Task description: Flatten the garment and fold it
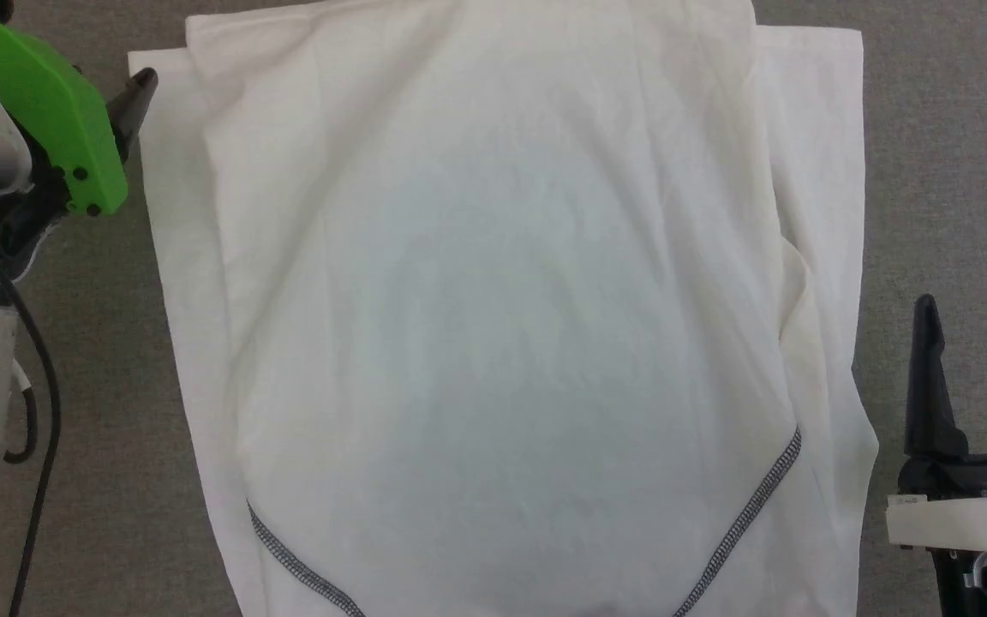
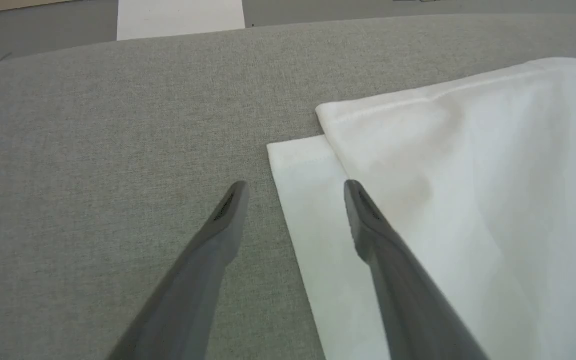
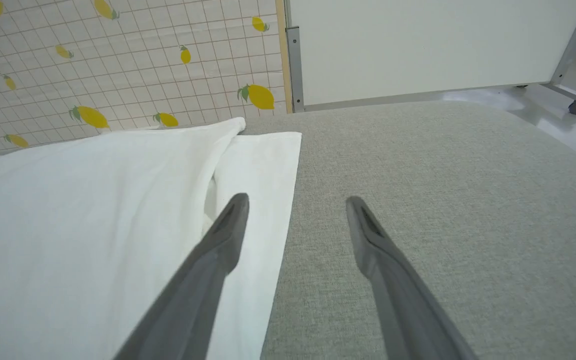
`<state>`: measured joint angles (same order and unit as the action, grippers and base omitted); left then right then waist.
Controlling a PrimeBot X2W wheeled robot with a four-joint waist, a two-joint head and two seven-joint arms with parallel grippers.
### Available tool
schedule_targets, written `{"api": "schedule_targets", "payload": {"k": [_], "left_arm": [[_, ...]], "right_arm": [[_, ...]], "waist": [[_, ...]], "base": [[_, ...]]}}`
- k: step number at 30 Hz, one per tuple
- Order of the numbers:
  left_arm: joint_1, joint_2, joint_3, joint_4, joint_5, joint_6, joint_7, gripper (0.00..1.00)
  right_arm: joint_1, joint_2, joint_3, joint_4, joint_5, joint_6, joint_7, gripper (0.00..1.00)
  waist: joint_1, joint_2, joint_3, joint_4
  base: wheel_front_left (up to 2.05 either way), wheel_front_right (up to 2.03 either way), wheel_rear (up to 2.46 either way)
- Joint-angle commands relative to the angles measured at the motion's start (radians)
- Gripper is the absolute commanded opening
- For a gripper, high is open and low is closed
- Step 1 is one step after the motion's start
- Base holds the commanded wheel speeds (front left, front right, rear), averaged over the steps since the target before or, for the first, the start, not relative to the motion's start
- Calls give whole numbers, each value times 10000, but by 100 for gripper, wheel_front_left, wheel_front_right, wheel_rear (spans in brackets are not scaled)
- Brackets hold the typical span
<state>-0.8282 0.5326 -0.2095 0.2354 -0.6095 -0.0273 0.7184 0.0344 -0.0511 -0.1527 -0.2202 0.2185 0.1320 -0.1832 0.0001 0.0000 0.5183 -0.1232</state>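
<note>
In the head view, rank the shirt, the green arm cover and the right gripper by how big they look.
Shirt: by far largest.
Green arm cover and right gripper: look alike, unranked.

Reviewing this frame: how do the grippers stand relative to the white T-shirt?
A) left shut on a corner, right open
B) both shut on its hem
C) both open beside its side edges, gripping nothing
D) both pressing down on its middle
C: the left gripper and the right gripper each stand wide open by a side edge of the garment, which lies flat and ungripped.
</note>
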Motion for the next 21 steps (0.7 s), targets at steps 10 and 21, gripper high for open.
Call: {"api": "schedule_targets", "payload": {"k": [10, 21], "left_arm": [[-46, 161, -89, 323, -69, 192, 338, 100], [121, 144, -83, 593, -403, 146, 553, 0]], "right_arm": [[-375, 9, -95, -190, -129, -13, 145, 100], [-459, 9, -219, -244, -126, -13, 225, 100]], "waist": [[-1, 0, 624, -209], [-1, 0, 1004, -377]], "base": [[0, 0, 0], [0, 0, 0]]}}
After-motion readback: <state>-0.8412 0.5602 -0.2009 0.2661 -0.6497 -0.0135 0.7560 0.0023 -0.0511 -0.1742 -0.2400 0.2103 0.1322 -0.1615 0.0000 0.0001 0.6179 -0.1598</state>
